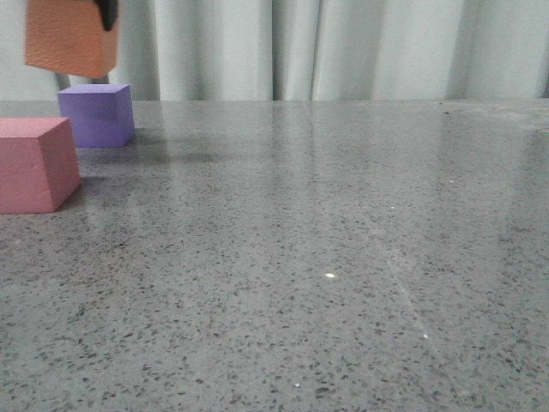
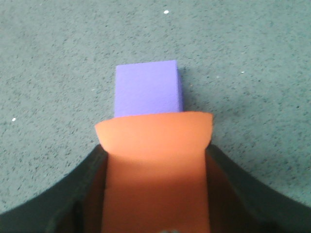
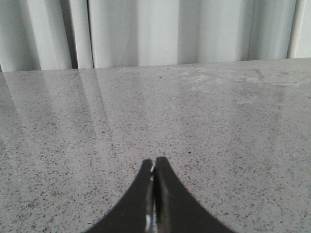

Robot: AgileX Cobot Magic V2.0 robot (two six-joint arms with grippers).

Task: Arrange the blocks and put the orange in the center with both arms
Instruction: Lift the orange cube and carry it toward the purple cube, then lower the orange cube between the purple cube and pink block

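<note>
Orange cube held aloft above two blocks on a speckled table.

At far left, the pink-red cube [image 1: 34,163] sits nearest; the purple cube [image 1: 97,114] stands farther back, under the orange cube [image 1: 70,38] clamped in the left gripper [image 2: 155,194]. The grey stone-look table [image 1: 326,257] meets pale curtains [image 1: 343,47]. The right gripper [image 3: 154,194] hovers, fingers pressed together.

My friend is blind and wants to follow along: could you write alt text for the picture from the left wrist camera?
An orange foam cube is gripped in the left pincer, whose black fingers press its two sides. Just past it, a purple foam cube sits on a grey speckled table.
</note>
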